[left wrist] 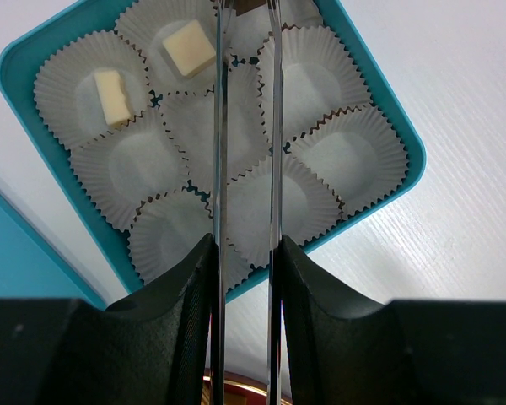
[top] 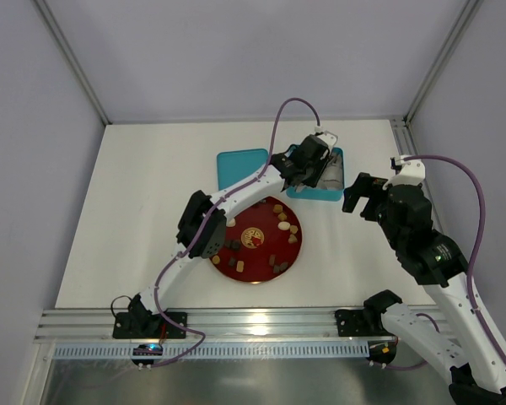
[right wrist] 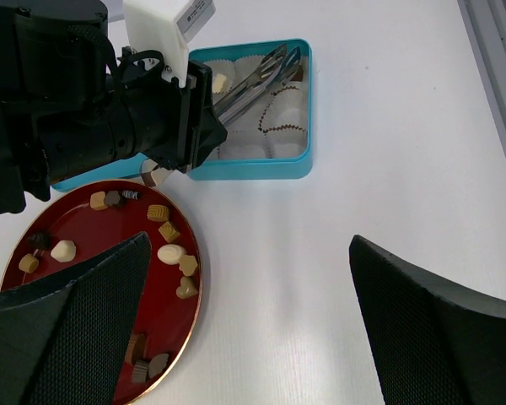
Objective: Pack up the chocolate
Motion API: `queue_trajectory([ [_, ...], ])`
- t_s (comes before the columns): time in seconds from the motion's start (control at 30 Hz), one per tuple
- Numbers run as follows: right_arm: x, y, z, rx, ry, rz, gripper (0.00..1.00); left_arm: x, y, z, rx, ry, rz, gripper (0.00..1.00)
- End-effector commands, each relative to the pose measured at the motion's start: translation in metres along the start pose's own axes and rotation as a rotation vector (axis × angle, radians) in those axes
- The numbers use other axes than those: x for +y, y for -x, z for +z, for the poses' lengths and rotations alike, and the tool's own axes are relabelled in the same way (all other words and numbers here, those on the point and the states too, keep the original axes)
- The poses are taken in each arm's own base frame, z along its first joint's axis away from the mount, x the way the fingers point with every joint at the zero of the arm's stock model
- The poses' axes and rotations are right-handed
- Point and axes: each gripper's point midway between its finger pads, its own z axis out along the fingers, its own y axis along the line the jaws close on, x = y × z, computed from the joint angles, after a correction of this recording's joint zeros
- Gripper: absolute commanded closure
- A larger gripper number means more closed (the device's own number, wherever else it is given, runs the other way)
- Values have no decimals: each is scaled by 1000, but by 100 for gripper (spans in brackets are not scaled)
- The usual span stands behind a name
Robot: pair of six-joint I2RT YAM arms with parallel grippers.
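White chocolate point(left wrist: 188, 46): two in teal box point(left wrist: 415, 148); you must move rest off red plate point(right wrist: 93, 253). Left tool point(right wrist: 285, 57) narrow, load unclear; right tool point(top: 357, 201) wide.

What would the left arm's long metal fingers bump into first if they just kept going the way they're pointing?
Most likely a white paper cup in the teal box: the left gripper points down into it, over the cups. How close the tips are to the paper is unclear.
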Motion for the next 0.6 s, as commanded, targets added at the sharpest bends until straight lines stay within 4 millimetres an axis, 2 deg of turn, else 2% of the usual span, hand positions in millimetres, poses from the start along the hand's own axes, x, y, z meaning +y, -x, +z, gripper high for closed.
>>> queue_trajectory([
  [0.0,2,9,-1,-26,7,8,0,1,53,-35,-134,-13,-20,66],
  [0.2,4,10,0,-28,13,10,0,0,73,-60,-178,-29,-48,66],
  [0.3,4,8,2,-25,12,10,0,-2,73,-69,-176,-42,-70,66],
  [0.4,4,7,3,-22,12,9,0,-1,75,-86,-180,-44,-90,67],
  [0.57,6,5,5,-17,18,8,0,7,63,-124,-160,-35,-134,67],
])
